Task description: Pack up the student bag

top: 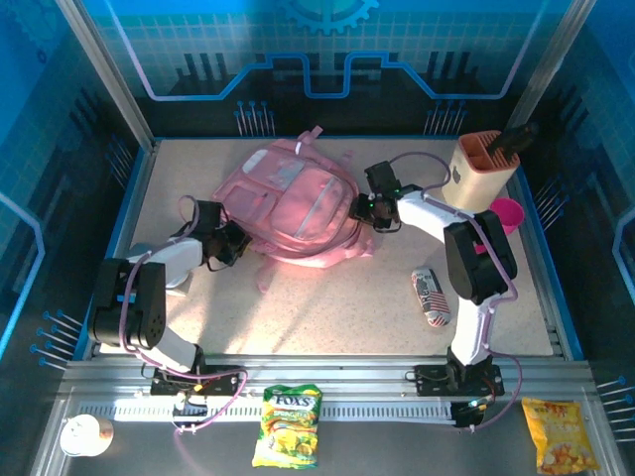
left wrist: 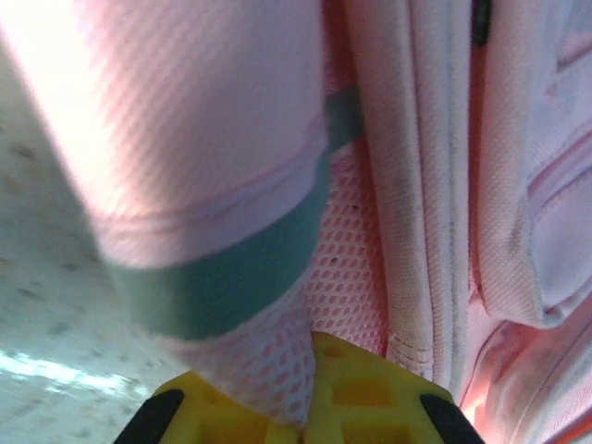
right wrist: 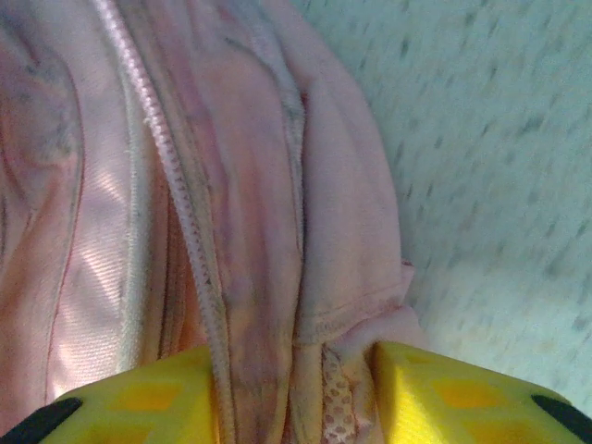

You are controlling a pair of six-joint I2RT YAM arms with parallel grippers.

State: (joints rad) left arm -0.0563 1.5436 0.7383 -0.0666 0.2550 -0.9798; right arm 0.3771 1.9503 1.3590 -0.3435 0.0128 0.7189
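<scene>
- The left hand (top: pixel 230 243) lies low at the bag's left flank. In its wrist view the yellow fingers (left wrist: pixel 370 393) are pressed together, pinching a tuck of the mesh pocket (left wrist: pixel 347 250) just beside the teal band (left wrist: pixel 231 277).
- Risk here: mesh is thin and stretchy, so a hard pull may slip it out of the pinch or strain the seam rather than move the bag.
- The student bag (top: pixel 298 203) lies flat on the counter (top: pixel 337 307), at the middle towards the far side, between the two hands, with its zips apparently closed.
- Risk: if both hands pull outward while no pocket is open, the bag only slides or bunches up.
- The right hand (top: pixel 362 210) is at the bag's right edge. Its fingers (right wrist: pixel 462 393) stand on either side of a thick fold beside a zip (right wrist: pixel 157 157), touching it; whether they clamp it I cannot tell.
- Risk: a bulky, uneven fold could squeeze out sideways, leaving one hand holding and twisting the bag.
- A can (top: pixel 431 296) lies on the counter to the right, near the right arm's elbow; a wide swing could knock it rolling.
</scene>
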